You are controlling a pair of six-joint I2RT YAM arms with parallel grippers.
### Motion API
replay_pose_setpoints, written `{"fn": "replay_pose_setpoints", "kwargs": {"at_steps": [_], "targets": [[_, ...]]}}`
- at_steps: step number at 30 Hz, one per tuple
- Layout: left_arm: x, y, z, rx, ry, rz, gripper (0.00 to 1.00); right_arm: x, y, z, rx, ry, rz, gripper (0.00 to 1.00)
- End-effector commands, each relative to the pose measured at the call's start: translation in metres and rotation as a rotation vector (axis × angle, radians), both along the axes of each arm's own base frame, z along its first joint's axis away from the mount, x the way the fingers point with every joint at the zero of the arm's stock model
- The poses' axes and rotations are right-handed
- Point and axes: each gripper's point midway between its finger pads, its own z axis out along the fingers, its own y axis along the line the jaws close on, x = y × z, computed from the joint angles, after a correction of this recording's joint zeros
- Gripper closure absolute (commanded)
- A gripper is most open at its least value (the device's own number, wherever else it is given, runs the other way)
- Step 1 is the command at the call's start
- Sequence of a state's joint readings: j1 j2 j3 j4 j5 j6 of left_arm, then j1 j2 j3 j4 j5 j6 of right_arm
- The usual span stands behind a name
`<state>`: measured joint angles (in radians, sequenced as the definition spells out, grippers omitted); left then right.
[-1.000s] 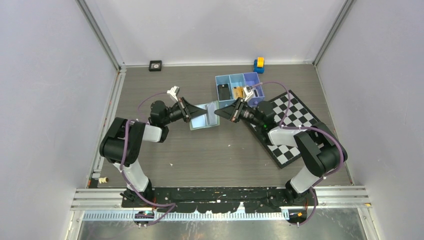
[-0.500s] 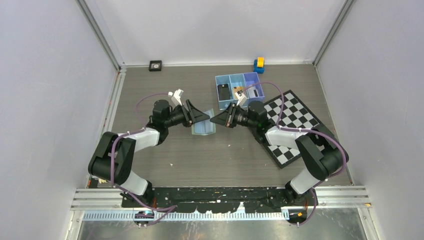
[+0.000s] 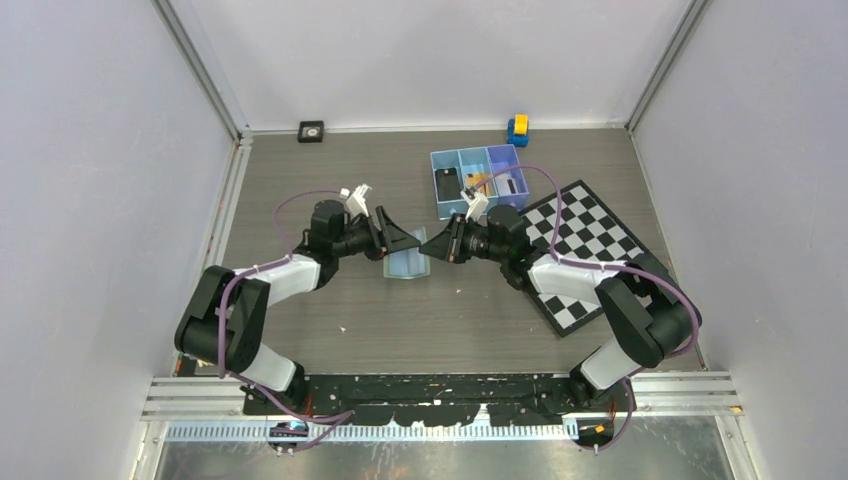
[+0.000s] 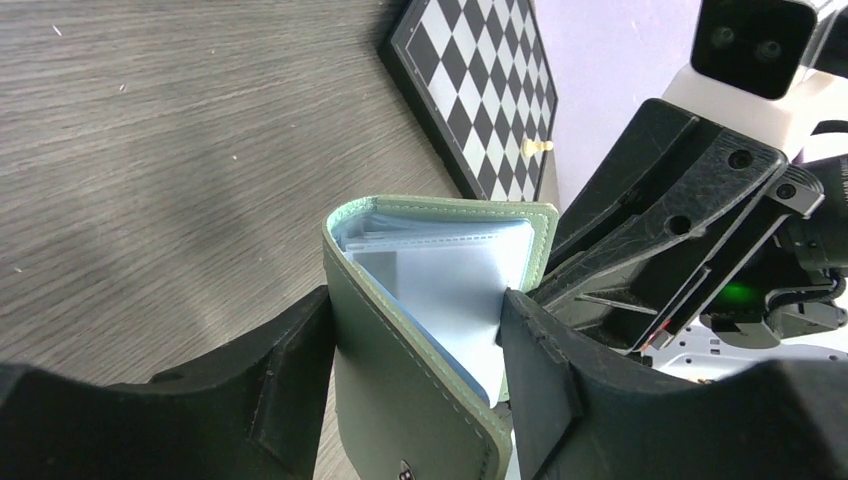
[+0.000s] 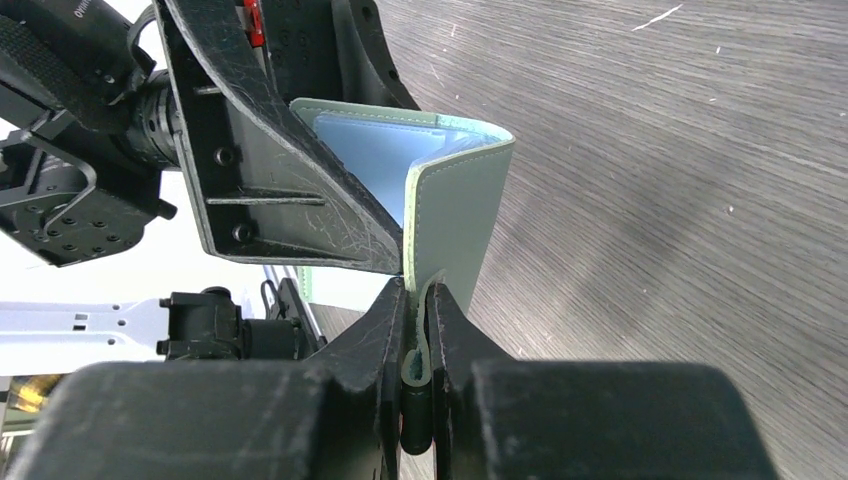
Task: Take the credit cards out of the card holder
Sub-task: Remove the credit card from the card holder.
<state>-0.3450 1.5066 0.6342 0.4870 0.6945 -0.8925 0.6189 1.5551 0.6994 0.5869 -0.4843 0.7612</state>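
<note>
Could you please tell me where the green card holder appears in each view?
Top external: card holder at the centre of the table.
Left wrist: card holder at centre and bottom, partly open.
Right wrist: card holder at centre, standing upright.
Shared landmark: the grey wood-grain table.

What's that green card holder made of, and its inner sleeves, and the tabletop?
The card holder looks like matte sage-green leather or faux leather, stitched along the edges. Its inner sleeves are probably thin pale-blue plastic, layered, faintly glossy. The table is a grey wood-grain surface, likely laminate, judging by its streaked grain.
</note>
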Motion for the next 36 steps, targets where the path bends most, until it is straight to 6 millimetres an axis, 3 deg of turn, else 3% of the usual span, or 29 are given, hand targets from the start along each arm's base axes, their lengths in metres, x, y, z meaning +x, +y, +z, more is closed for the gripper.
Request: {"fn": "replay_pose_setpoints", "kwargs": {"at_steps": [1, 7, 17, 25, 27, 32, 36], "targets": [[0.008, -0.004, 0.023, 0.043, -0.090, 0.004, 0.55, -0.004, 0.008, 0.036, 0.031, -0.100, 0.015, 1.00], [0.013, 0.013, 0.012, 0.166, -0.074, 0.079, 0.43, 0.006, -0.004, 0.027, -0.043, -0.096, -0.070, 1.00], [0.012, 0.009, 0.016, 0.128, -0.079, 0.070, 0.36, 0.012, -0.010, 0.018, -0.097, -0.078, -0.113, 1.00], [0.009, 0.000, 0.028, 0.030, -0.096, 0.012, 0.59, 0.017, -0.011, 0.009, -0.136, -0.050, -0.126, 0.99], [0.008, -0.001, 0.032, 0.013, -0.102, 0.003, 0.63, 0.018, -0.012, 0.005, -0.150, -0.042, -0.137, 0.92], [0.004, -0.007, 0.044, -0.054, -0.126, -0.036, 0.67, 0.016, -0.011, 0.004, -0.146, -0.035, -0.126, 0.61], [0.002, -0.012, 0.050, -0.095, -0.127, -0.070, 0.68, 0.012, -0.004, 0.005, -0.110, -0.029, -0.084, 0.53]]}}
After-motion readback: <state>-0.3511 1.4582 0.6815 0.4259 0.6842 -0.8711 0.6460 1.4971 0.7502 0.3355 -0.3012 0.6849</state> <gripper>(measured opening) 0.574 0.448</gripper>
